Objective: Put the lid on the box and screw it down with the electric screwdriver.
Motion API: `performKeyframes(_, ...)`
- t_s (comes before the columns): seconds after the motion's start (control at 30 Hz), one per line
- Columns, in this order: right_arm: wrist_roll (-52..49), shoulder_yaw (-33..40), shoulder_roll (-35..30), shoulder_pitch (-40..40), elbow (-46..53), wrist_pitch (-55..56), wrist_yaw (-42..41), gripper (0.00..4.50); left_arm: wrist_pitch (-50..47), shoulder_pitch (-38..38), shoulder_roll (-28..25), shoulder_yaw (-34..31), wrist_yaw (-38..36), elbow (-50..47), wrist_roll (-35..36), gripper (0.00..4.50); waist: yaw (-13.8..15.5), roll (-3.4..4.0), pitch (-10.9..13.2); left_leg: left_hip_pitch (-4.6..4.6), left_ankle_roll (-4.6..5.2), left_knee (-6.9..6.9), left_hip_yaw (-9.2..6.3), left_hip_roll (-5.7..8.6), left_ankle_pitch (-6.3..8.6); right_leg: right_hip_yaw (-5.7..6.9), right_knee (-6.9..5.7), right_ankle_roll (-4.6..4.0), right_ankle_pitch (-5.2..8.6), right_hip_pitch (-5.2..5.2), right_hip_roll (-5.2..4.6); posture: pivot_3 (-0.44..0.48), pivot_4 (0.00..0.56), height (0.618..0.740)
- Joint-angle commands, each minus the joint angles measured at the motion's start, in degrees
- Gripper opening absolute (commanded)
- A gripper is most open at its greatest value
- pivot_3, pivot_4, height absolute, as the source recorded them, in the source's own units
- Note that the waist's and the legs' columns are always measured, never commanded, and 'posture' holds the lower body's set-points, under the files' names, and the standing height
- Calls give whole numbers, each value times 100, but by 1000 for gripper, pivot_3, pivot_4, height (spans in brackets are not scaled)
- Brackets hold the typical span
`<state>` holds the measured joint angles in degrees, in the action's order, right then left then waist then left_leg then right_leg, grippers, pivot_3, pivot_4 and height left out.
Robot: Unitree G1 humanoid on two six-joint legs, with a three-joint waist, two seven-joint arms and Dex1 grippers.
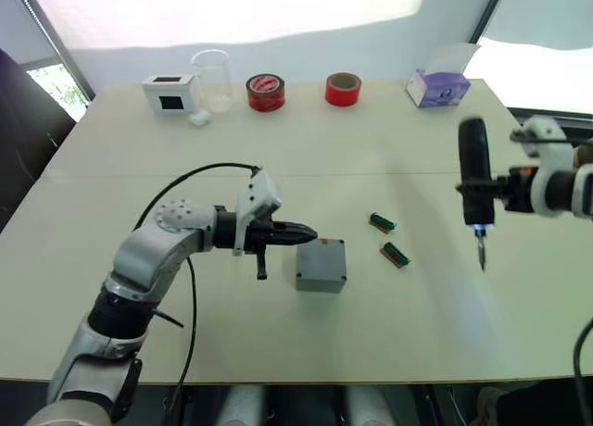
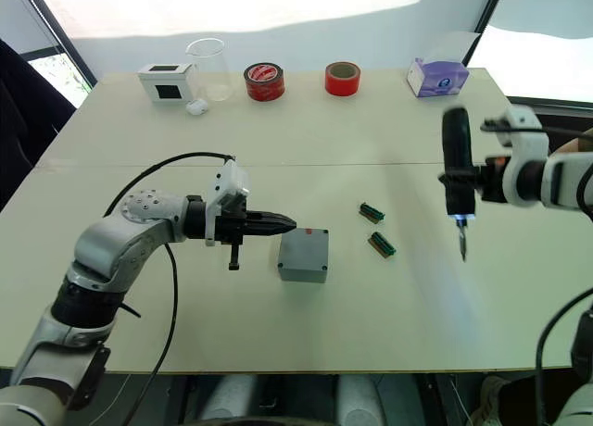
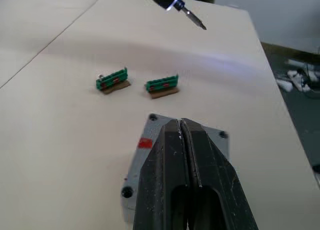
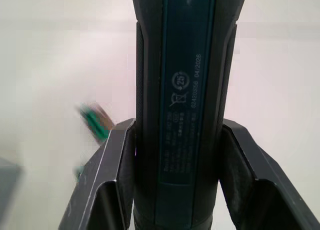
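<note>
On the pale table [image 1: 139, 148], the right gripper [image 1: 496, 193] clamps the electric screwdriver [image 1: 475, 181] upright in the air, bit down and its tip lit, well right of the box [image 1: 321, 265]. The lid [image 2: 304, 251] sits on the box. The left gripper [image 1: 298, 231], fingers pressed together and holding nothing, hovers at the box's left edge; two green terminal strips [image 1: 382, 223] lie just right of the box.

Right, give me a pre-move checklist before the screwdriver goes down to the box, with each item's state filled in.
1. The electric screwdriver is gripped firmly in the right gripper: ok, a finger on each side.
2. Bit pointing down: ok, upright above the table.
3. The lid is seated on the box: ok, it looks closed and flush.
4. The left gripper is steadying the box: not ok, its shut fingers are at the lid's edge.
5. Bit lined up over a screw hole: not ok, it hangs well to the right, beyond the green strips.
</note>
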<state>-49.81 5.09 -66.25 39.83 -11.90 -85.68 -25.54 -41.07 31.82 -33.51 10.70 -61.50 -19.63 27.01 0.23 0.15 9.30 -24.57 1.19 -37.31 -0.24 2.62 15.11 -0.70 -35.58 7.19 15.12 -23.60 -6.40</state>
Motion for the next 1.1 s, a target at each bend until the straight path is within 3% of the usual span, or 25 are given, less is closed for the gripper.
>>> performKeyframes(0.03,325,-436,-321,215,-303,-168,-644,1796,-43,-160,-142,109,-23,-537,125,0,-37,12,7,0,0,-1,1,0,0,-1,-1,0,0,-1,1,0,150,740)
performKeyframes(0.33,1220,-1235,-86,564,-1110,-93,-1158,1796,-16,-387,-12,329,499,-661,-117,0,-79,15,14,7,0,-10,-1,-10,-1,-3,-9,5,-1,6,36,0,150,740)
performKeyframes(0.63,1929,-1472,332,761,-1710,260,-1436,1796,-50,-459,-11,279,614,-675,-29,0,-75,10,17,8,-2,-31,-2,-11,-2,-5,-29,6,-2,7,42,0,150,740)
performKeyframes(0.7,2030,-1440,392,695,-1704,300,-1451,2729,-30,-440,-29,295,614,-637,-49,0,-77,7,19,8,-2,-38,-4,-12,-2,-5,-34,7,-2,9,44,0,150,740)
performKeyframes(0.73,2079,-1391,428,662,-1709,331,-1430,2893,-16,-427,-41,304,610,-611,-64,0,-81,6,19,8,-2,-42,-5,-15,-1,-4,-34,7,-2,12,46,0,150,740)
performKeyframes(0.87,2215,-1254,513,599,-1761,357,-1427,4351,135,-376,-173,397,534,-451,-255,0,-70,-2,21,11,1,-64,-10,-18,0,-4,-41,7,-2,25,51,0,150,740)
performKeyframes(1.1,2384,-1087,462,415,-1475,547,-1484,4450,273,-197,-234,301,388,-140,-266,0,-57,-4,20,12,1,-74,-12,-16,0,-4,-44,8,-3,30,50,0,150,740)
